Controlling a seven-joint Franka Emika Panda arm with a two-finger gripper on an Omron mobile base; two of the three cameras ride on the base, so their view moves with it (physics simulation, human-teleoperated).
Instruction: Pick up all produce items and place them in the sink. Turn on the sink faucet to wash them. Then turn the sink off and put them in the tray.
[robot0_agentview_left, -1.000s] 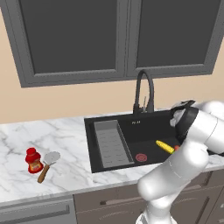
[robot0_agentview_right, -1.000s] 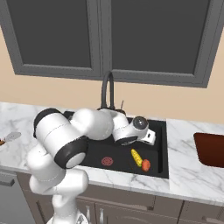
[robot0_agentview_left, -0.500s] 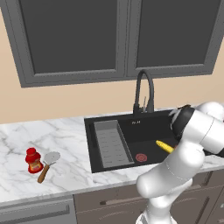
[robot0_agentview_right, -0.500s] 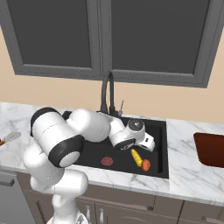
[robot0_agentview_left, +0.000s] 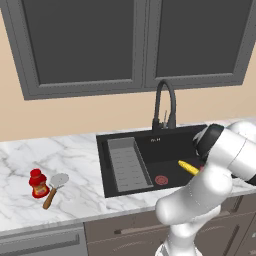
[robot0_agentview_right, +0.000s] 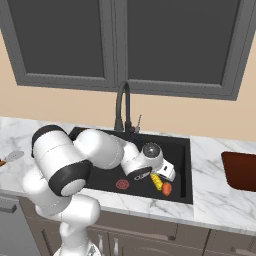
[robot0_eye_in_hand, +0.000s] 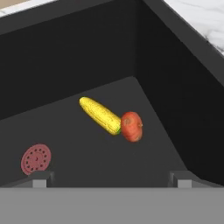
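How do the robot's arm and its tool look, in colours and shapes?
The arm is made of thick, rounded, glossy white segments, joined by dark black bands at the joints. The wrist ends in a round grey disc and a white boxy hand. The tool has two small grey, blocky fingertips. No cables can be seen, but there is a small dark mark on the hand.

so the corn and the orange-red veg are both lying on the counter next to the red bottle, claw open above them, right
Not quite. The corn and the orange-red vegetable lie on the floor of the sink, touching end to end, as the hand view shows. The red bottle stands far off on the counter. The claw is open above them.
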